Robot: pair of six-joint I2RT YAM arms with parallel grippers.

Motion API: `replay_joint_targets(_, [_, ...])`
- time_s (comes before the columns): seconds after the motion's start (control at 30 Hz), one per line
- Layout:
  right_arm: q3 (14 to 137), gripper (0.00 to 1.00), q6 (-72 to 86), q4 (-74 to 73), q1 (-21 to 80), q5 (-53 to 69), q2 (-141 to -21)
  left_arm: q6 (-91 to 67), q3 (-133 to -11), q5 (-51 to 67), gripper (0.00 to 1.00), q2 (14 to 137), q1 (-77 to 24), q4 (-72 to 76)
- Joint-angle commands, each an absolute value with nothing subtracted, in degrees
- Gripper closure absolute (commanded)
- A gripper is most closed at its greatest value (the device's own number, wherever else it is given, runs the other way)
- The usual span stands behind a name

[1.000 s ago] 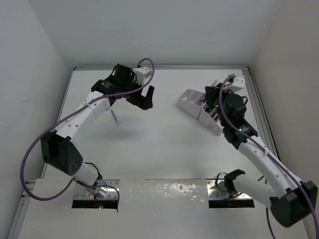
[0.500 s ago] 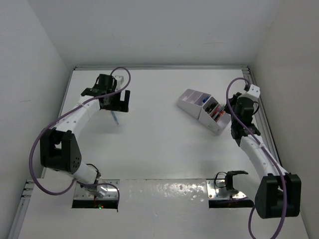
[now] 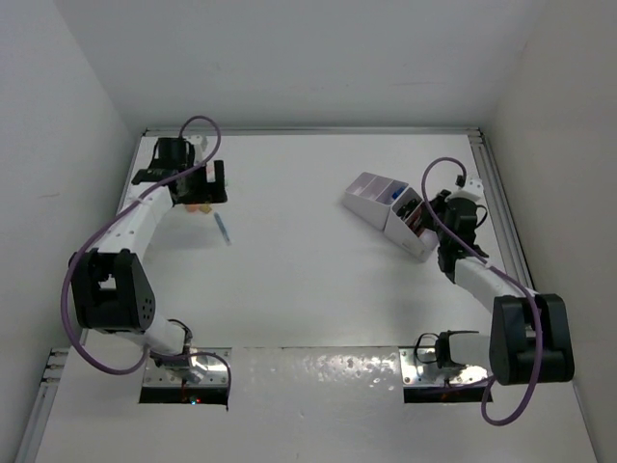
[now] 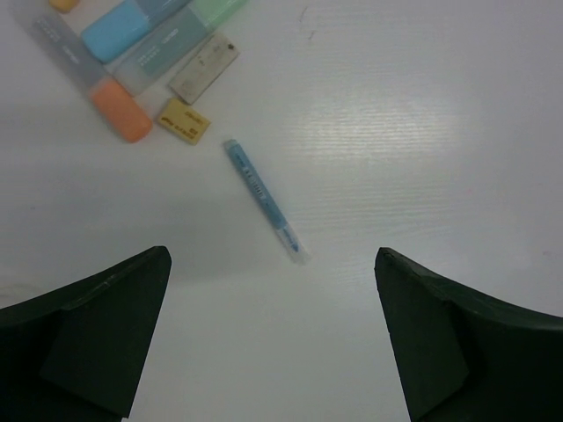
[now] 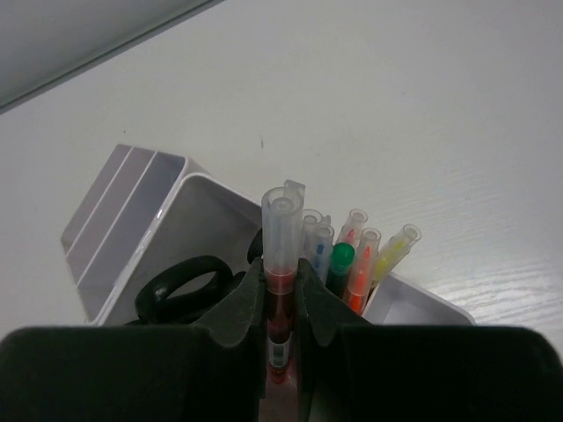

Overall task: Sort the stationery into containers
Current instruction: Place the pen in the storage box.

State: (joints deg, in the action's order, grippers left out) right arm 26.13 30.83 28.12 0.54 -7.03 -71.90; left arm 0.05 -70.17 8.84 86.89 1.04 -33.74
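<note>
My right gripper (image 5: 281,280) is shut on a thin red pen (image 5: 282,230) with a clear cap, held upright over the white and lilac organiser (image 5: 116,209). Several capped markers (image 5: 359,255) stand in the compartment just right of the pen. Black scissors handles (image 5: 180,288) show to its left. In the top view that gripper (image 3: 431,214) is at the organiser's (image 3: 371,196) near-right end. My left gripper (image 4: 273,325) hangs open above bare table, nothing between its fingers. A thin blue pen (image 4: 262,198) lies ahead of it. Orange (image 4: 123,123), blue (image 4: 117,31) and green (image 4: 220,9) highlighters lie beyond.
A small yellow block (image 4: 183,120) and a grey flat piece (image 4: 204,69) lie beside the highlighters. The table's raised left rail (image 3: 125,188) runs close to the left gripper (image 3: 200,189). The right rail (image 3: 496,207) runs behind the right wrist.
The left gripper has swung left toward the far-left corner, still open. The right arm has folded lower and nearer, its gripper staying shut at the organiser.
</note>
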Motion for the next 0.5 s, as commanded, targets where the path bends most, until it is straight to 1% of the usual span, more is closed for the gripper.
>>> replay_joint_targets(0.0, [26.28,0.9,28.75,33.85,1.31,-5.35,-71.19,5.35,-76.0,-9.74,0.0,87.01,-2.19,-34.97])
replay_joint_targets(0.03, [26.63,0.82,28.39,32.01,1.84,-5.88,-70.76,6.58,-77.77,-14.63,0.0,86.92,-1.94,-34.81])
replay_joint_targets(0.07, [26.8,0.71,28.13,30.95,2.02,-6.24,-70.14,7.29,-80.31,-18.16,0.0,86.75,-1.24,-34.02])
replay_joint_targets(0.1, [26.89,0.52,27.52,30.07,2.2,-6.33,-69.09,7.99,-81.38,-19.32,0.0,86.05,1.47,-32.1])
replay_joint_targets(0.13, [27.07,0.47,27.16,28.58,2.46,-6.59,-68.47,8.08,-82.34,-19.07,0.0,85.7,2.45,-32.08])
replay_joint_targets(0.2, [27.16,0.42,26.28,27.17,3.07,-7.73,-66.37,7.82,-84.02,-18.11,0.0,85.43,3.95,-32.43])
replay_joint_targets(0.23, [27.33,0.39,26.02,25.68,3.51,-9.3,-65.4,7.82,-84.2,-14.02,0.0,85.6,4.04,-33.13])
replay_joint_targets(0.27, [27.42,0.38,25.58,24.97,3.69,-10.19,-64.43,7.74,-83.76,-11.28,0.0,85.69,3.78,-34.96])
replay_joint_targets(0.3, [27.6,0.37,25.32,23.92,4.39,-11.5,-62.25,8.0,-82.98,-4.55,0.0,86.04,3.61,-35.76])
replay_joint_targets(0.37, [27.86,0.37,23.92,23.73,4.83,-12.21,-59.78,5.2,-80.17,-3.34,0.0,87.18,0.64,-37.78])
replay_joint_targets(0.4, [28.21,0.36,23.47,22.86,5.44,-12.56,-57.68,3.45,-79.29,-3.43,0.03,89.01,-1.47,-38.66])
replay_joint_targets(0.43, [29.52,0.36,22.68,21.72,5.8,-13.09,-56.87,2.56,-77.36,-3.51,0.11,90.6,-4.37,-39.89])
replay_joint_targets(0.47, [30.66,0.36,22.24,20.23,6.15,-13.27,-56.17,2.03,-75.6,-3.52,0.11,90.62,-5.79,-39.29])
